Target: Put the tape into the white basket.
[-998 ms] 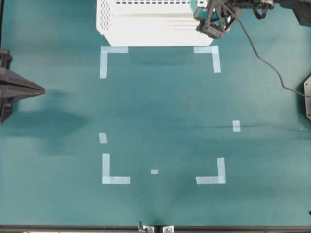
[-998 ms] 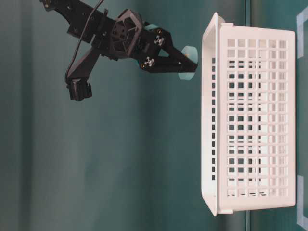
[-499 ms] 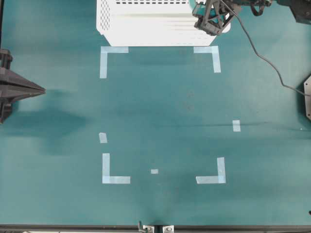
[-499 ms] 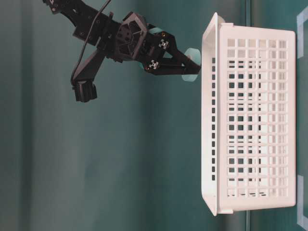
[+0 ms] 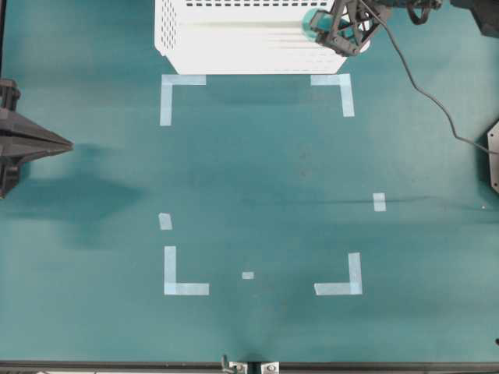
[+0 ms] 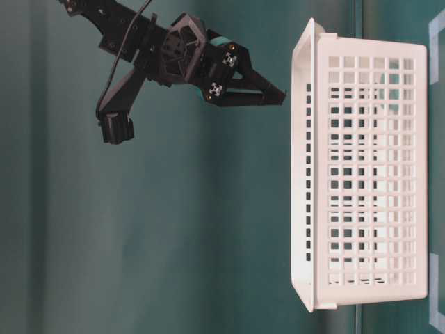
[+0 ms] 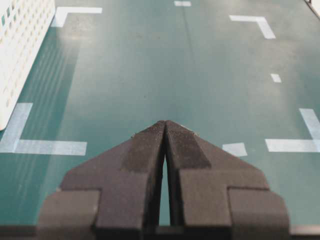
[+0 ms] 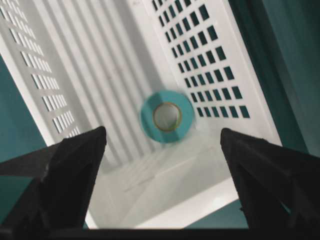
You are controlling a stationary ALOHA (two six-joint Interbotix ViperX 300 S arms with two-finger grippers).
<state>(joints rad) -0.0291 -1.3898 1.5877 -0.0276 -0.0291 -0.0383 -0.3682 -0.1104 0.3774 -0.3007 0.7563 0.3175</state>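
Overhead view cuts the white basket point(image 5: 234, 39) off at the worktop's far edge, and the right gripper point(image 5: 343, 31) hides most of the tape point(image 5: 310, 19). Right wrist view shows the tape point(image 8: 166, 116), slightly blurred, inside the basket near a perforated side wall; right jaws spread wide and empty above it. Left gripper point(image 7: 165, 131) pressed together over bare worktop point(image 7: 165, 75) by the left edge.

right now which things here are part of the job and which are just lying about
Part of the job:
- tape, inside the basket
- white basket
- right pincer, open above it

Just lying about:
- pale tape corner marks on the table
- left pincer, shut, off to the side
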